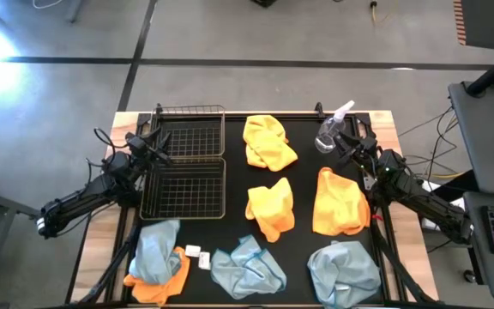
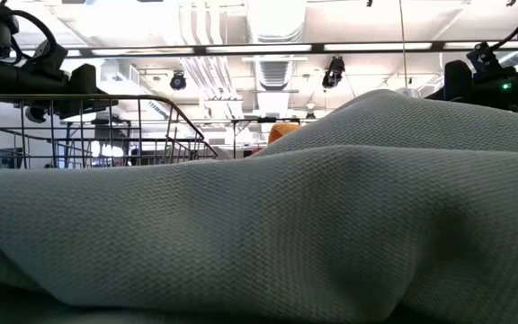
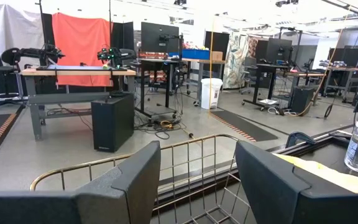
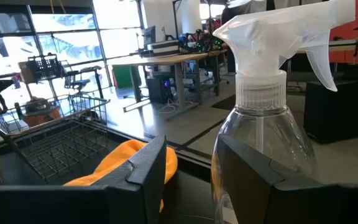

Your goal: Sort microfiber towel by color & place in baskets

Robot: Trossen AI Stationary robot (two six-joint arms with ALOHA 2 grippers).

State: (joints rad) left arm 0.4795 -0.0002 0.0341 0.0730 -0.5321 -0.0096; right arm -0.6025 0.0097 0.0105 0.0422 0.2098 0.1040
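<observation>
Overhead layout of the worktop point(image 1: 376, 120), covered by a black mat. Two brass-coloured wire baskets point(image 1: 185, 176) lie end to end at the mat's left side, their shared long axis running from the far edge toward the near edge. Three orange-yellow towels occupy the middle and right: one far centre point(image 1: 268, 142), one mid centre point(image 1: 271, 208), one at right point(image 1: 340, 202), this last with its long axis running far to near. Pale blue-grey towels lie crumpled along the near edge at left point(image 1: 155, 251), centre point(image 1: 245, 268) and right point(image 1: 343, 271); an orange towel point(image 1: 159, 285) shows beneath the left one. The left gripper point(image 1: 154, 146) hangs over the baskets, jaws released and empty. The right gripper point(image 1: 343, 144) has its jaws parted just beside the clear spray bottle point(image 1: 331, 130), which stands upright, grasping nothing.
</observation>
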